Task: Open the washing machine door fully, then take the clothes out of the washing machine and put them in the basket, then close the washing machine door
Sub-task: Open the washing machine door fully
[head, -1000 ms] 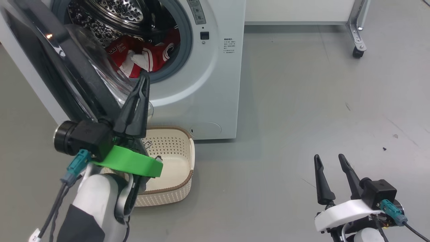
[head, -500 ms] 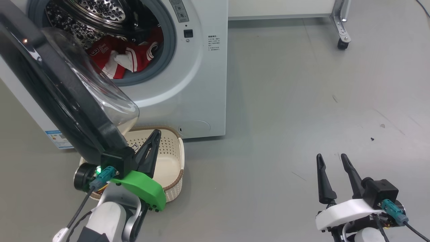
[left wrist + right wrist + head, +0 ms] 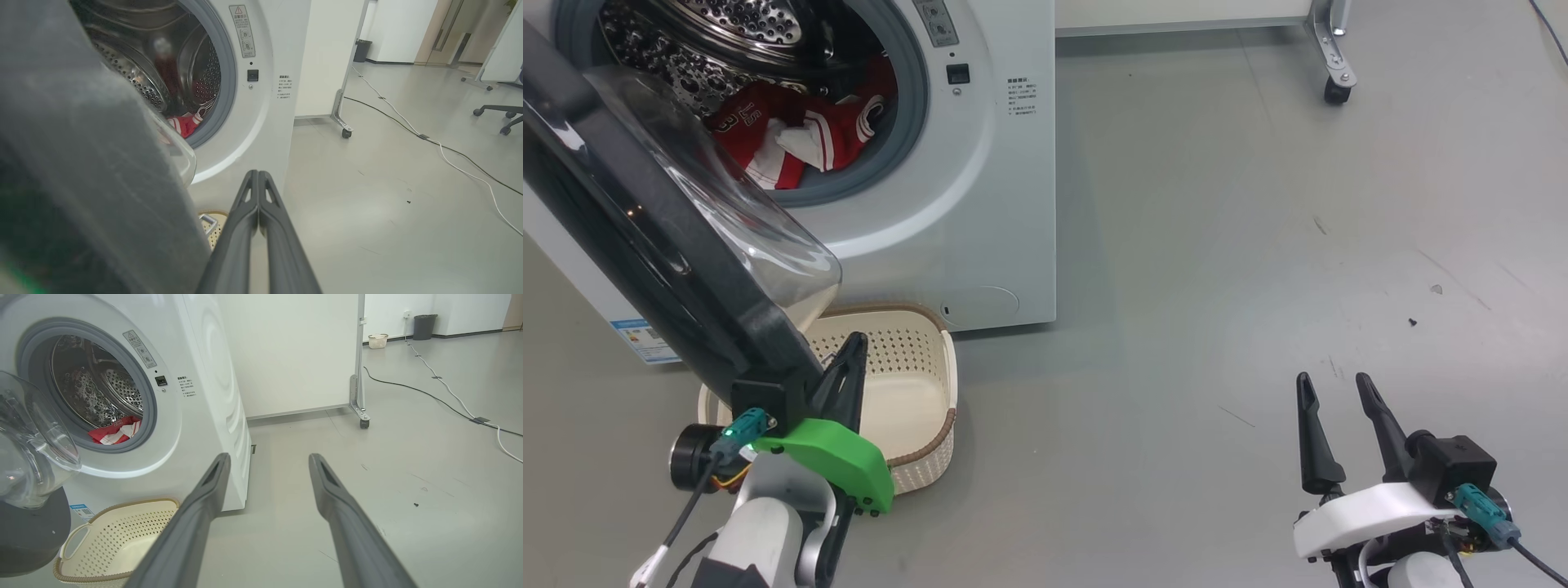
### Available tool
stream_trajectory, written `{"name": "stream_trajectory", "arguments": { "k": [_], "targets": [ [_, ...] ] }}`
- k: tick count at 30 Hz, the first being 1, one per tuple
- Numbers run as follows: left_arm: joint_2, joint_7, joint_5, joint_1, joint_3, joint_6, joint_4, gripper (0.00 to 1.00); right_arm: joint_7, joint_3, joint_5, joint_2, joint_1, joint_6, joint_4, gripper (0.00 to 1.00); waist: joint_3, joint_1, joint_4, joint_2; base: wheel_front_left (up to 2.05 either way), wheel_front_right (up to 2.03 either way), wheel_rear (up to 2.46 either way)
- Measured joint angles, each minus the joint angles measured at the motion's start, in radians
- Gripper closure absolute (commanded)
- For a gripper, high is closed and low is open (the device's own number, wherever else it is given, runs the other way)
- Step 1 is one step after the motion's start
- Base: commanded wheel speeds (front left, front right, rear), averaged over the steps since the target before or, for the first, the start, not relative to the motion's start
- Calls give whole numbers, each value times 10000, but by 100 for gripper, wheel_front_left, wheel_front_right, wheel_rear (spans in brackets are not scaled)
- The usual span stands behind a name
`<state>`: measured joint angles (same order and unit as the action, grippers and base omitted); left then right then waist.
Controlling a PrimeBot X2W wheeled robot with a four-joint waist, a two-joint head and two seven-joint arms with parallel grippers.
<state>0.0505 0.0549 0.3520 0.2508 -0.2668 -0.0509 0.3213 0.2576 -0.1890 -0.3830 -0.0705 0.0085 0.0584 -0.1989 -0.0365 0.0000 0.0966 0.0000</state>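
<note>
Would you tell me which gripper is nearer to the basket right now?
Left. The left gripper, shut, hangs over the basket's left part; the right gripper, open, hovers well away over the floor to its right.

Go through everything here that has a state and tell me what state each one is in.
Washing machine door: open, swung out to the left.
Washing machine: mouth uncovered, not yet emptied.
Clothes: heaped inside the machine.
Basket: upright, empty.
Left gripper: shut, holding nothing, by the door's lower edge.
Right gripper: open, holding nothing.
</note>
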Motion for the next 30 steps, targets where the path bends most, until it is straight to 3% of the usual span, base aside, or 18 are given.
{"name": "stream_trajectory", "arguments": {
  "k": [16, 30],
  "targets": [
    [-54, 303, 84, 156, 203, 140, 692, 100, 0, 221, 86, 82, 3, 56, -67, 0, 1, 0, -152, 0, 0, 0, 0],
    [-146, 614, 364, 263, 0, 19, 1139, 100, 0, 410, 148, 100, 198, 125, -98, 0, 169, 0, -883, 0, 0, 0, 0]
  ]
}}
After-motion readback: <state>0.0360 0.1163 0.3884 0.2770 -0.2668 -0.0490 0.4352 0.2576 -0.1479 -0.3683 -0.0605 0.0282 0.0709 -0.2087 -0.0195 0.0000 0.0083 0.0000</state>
